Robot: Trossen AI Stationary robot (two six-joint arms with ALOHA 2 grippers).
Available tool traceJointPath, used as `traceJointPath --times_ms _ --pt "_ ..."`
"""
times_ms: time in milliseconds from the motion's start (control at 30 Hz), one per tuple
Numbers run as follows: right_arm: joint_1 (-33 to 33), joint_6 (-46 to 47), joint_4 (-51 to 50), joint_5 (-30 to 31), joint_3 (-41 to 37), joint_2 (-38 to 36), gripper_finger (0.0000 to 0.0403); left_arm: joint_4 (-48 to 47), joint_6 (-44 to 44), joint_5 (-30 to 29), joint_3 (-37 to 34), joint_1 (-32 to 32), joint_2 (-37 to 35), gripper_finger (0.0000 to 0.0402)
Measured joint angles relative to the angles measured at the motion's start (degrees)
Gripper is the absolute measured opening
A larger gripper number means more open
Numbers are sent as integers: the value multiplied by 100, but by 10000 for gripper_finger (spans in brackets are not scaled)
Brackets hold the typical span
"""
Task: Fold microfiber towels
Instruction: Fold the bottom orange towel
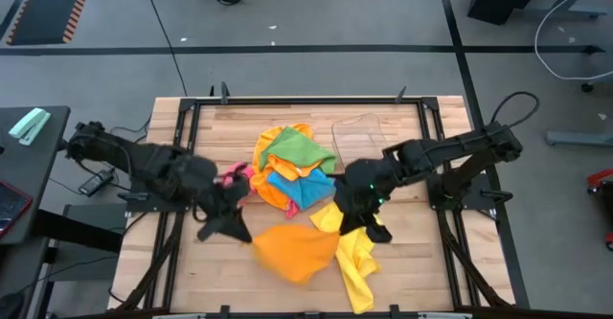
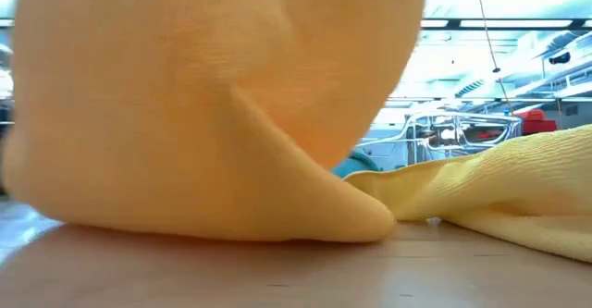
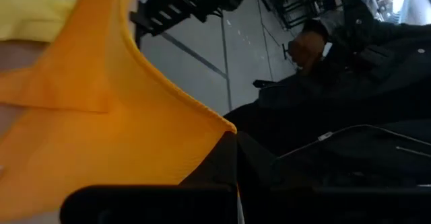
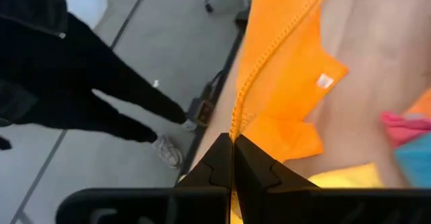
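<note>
**Both grippers pinch the orange towel, ready to spread it**

We are looking down on a wooden table (image 1: 192, 262) with two dark arms reaching in from either side. Between them hangs an orange towel (image 1: 297, 250), one of the microfiber towels to be folded. The left gripper (image 1: 230, 225) is pinched tight on one edge of it; from that wrist we see the orange cloth running right up into the closed fingers (image 3: 222, 163). The right gripper (image 1: 356, 225) is likewise clamped on the stitched hem at the opposite side, its fingers (image 4: 232, 167) meeting around the fabric.

Just below the right gripper lies a yellow towel (image 1: 356, 262), crumpled. Beyond both grippers, toward the table's far edge, sits a pile of towels (image 1: 292, 166) in green, blue, orange and pink, beside a clear plastic tray (image 1: 359, 132). From table height, the orange cloth fills most of the view and its lower edge touches the wood.

We judge this to be the opening step: lifting one towel clear and spreading it. Next, the grippers likely need to draw apart to pull the cloth taut, then lay it flat, clear of the yellow towel.
</note>
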Motion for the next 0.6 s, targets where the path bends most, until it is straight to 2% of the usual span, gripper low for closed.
traceJointPath --times_ms 233,333,467,600 --pt "-750 -401 -49 28 77 7 11 -342 878 913 -2 1287 -361 6" --pt "-1088 -800 -33 281 355 4 11 -340 1267 1194 2 1864 -527 4" --pt "-1579 -1491 -46 702 855 4 11 -395 1909 1238 88 2681 -699 9" --pt "-1955 -2230 -27 1242 1235 0 11 -407 2900 1016 564 3400 -710 5"
